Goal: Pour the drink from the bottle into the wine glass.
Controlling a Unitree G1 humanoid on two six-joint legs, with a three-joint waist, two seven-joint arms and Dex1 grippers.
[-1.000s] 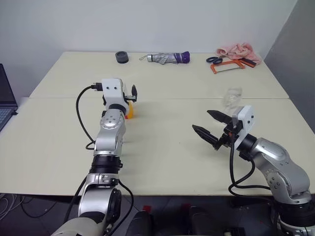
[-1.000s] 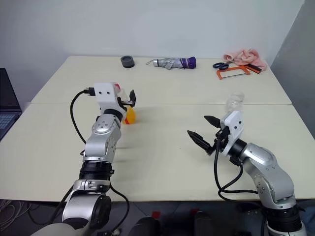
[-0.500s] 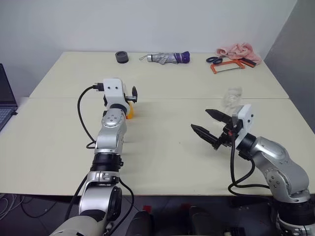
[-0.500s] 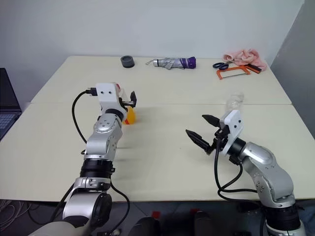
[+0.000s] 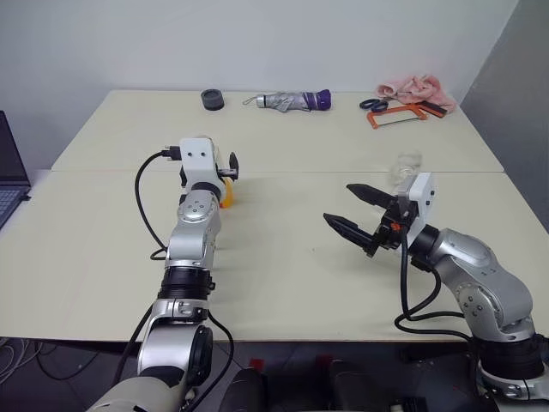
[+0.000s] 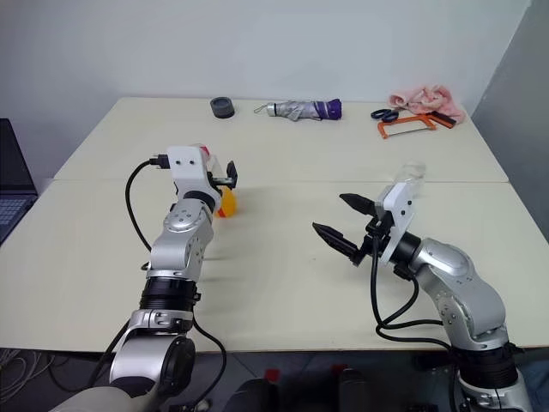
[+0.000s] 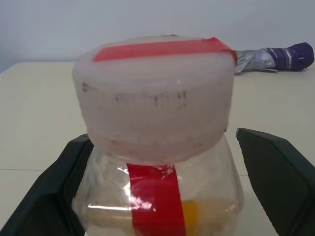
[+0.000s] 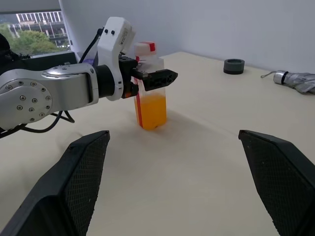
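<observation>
Pale cream table (image 5: 283, 283), two slabs joined by a seam, carries everything.

Left gripper (image 8: 147, 74): fingers spread wide on either side of the small clear plastic bottle (image 8: 149, 101) with a red tape stripe down its side. One black finger (image 7: 275, 172) stands clear of the bottle wall; the other finger sits close against it, contact cannot be told. Bottle stands upright on the table, between these fingers. Its whitish cap (image 7: 155, 93) with a red tape strip across the top is on.

Translucent orange-yellow drink (image 8: 150, 110) fills the lower part of the bottle.

Right gripper (image 5: 353, 210): fingers wide apart, holding nothing, hanging above the bare table and pointing toward the left arm's side. The bottle is well apart from it, out ahead of its fingertips.

Clear stemmed wine glass (image 5: 405, 167): upright on the table just behind the right gripper's white wrist housing, partly hidden by it, well apart from the bottle.

Far edge of the table, well beyond both grippers: folded grey and purple umbrella (image 5: 292, 100), pink crumpled cloth (image 5: 412, 87), orange-framed hacksaw (image 5: 396, 115), blue-handled scissors (image 5: 374, 104), small dark round puck-like thing (image 5: 212, 99).
</observation>
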